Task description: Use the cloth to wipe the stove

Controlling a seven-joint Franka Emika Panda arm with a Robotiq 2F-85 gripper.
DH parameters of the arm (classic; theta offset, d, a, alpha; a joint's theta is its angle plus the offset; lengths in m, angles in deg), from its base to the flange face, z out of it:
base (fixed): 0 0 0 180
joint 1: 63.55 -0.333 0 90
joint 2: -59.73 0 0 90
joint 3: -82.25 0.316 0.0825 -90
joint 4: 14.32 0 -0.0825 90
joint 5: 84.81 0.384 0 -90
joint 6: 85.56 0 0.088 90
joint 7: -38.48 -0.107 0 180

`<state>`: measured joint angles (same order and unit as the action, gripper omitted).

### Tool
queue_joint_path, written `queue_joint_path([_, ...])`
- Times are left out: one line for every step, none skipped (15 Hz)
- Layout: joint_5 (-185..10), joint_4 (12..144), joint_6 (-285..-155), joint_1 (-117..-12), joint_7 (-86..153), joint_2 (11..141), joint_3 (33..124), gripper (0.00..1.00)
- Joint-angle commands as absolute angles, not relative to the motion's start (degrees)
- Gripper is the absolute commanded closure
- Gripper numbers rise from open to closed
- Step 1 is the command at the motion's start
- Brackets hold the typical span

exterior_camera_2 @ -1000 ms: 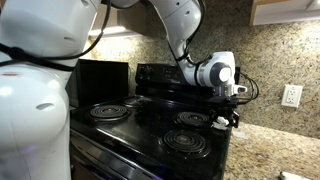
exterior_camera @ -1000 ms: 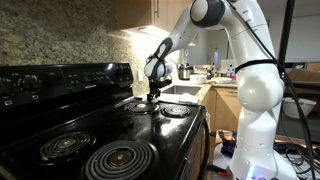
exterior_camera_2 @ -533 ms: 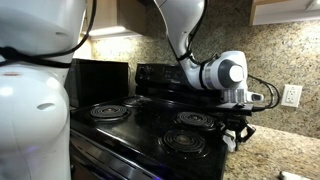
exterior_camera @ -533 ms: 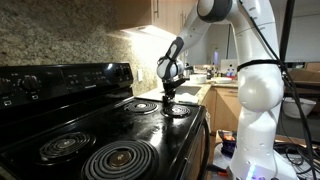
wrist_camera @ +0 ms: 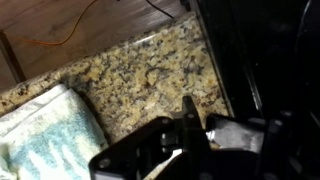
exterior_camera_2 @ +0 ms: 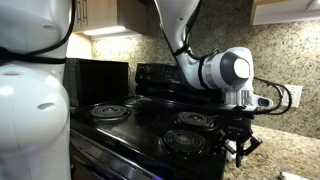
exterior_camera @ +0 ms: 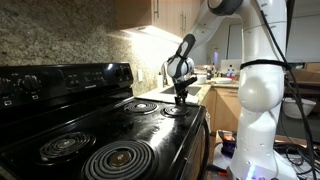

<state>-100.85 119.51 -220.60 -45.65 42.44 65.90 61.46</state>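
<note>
The stove (exterior_camera: 100,125) (exterior_camera_2: 150,128) is a glossy black range with coil burners and a knobbed back panel. My gripper (exterior_camera: 181,97) (exterior_camera_2: 240,152) hangs just past the stove's side edge, low over the speckled granite counter (exterior_camera_2: 285,155). In the wrist view the gripper (wrist_camera: 190,108) has its fingers pressed together above the granite, with the stove's black edge (wrist_camera: 262,50) to the right. A small whitish-grey scrap, the cloth (wrist_camera: 232,132), shows against the fingers and looks pinched there; most of it is hidden.
A pale folded towel (wrist_camera: 40,138) lies on the counter at the wrist view's lower left. The granite backsplash carries a wall outlet (exterior_camera_2: 292,96). Bottles and clutter (exterior_camera: 214,66) stand on the counter beyond the stove. The robot's white body (exterior_camera: 262,100) stands beside the range.
The shut gripper has travelled sideways from above the burners, off the stove's edge, to over the granite counter. The jaws have not changed.
</note>
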Motion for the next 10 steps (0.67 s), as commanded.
queue_joint_path([-97.92, 117.85, -221.68, -46.1, 36.74, 64.94, 62.58, 0.91])
queue_joint_path([-96.0, 115.72, -221.73, -47.43, 33.42, 65.42, 63.97, 0.91])
queue_joint_path([-94.72, 114.21, -222.06, -47.79, 31.31, 65.23, 64.53, 0.92])
queue_joint_path([-93.4, 112.52, -221.89, -48.43, 29.22, 64.54, 65.3, 0.91])
queue_joint_path([-91.91, 111.21, -221.88, -49.11, 27.57, 63.69, 66.08, 0.91])
queue_joint_path([-91.29, 110.22, -222.58, -49.76, 25.89, 63.08, 66.67, 0.91])
queue_joint_path([-91.17, 109.41, -223.49, -50.29, 24.48, 62.48, 67.08, 0.91])
queue_joint_path([-91.58, 108.54, -224.23, -50.75, 22.98, 62.21, 67.42, 0.92])
queue_joint_path([-92.02, 107.99, -225.25, -51.09, 21.3, 61.89, 67.66, 0.92])
queue_joint_path([-92.26, 107.33, -225.52, -51.31, 20.07, 61.61, 67.88, 0.93])
